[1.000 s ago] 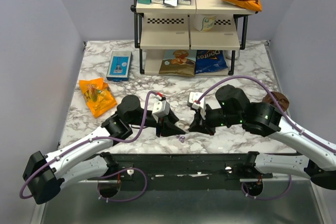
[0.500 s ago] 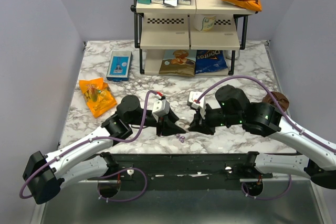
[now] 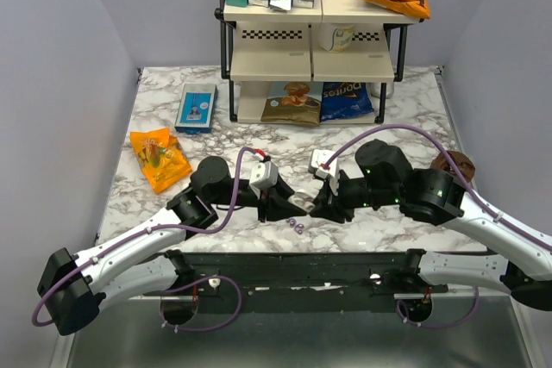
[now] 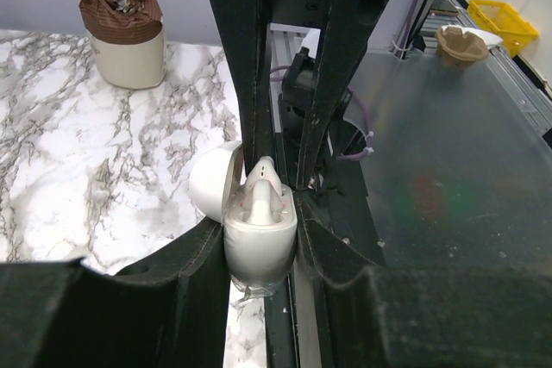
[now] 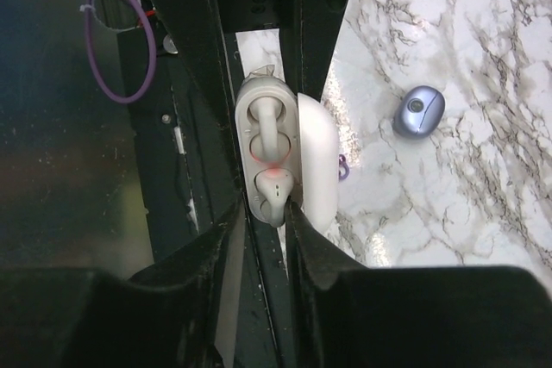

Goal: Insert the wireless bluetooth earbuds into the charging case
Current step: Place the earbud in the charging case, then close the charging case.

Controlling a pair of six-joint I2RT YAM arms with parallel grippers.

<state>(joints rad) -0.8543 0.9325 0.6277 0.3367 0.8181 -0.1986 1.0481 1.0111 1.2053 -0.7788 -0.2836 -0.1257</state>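
My left gripper [image 3: 289, 204] is shut on a white oval case [image 4: 259, 247], its lid open, and holds it above the table's near edge. White earbuds stand in the case. My right gripper [image 5: 269, 213] meets it from the right [image 3: 317, 206], opening around the lower white earbud [image 5: 272, 185], which sits in its slot. The lavender-blue charging case [image 5: 419, 112] lies closed on the marble beyond and is hidden in the top view. Tiny purple ringed buds [image 3: 297, 227] lie on the table under the grippers; they also show in the right wrist view [image 5: 343, 167].
A three-tier rack [image 3: 310, 40] with snack packs stands at the back. An orange snack bag [image 3: 159, 158] and a blue box [image 3: 197, 107] lie at the left. A brown-topped cup [image 3: 454, 164] stands at the right. The black table rail [image 3: 345, 269] runs just below the grippers.
My left gripper has held the white case nearly still, meeting the right gripper's fingers. The purple buds on the table have stayed where they were.
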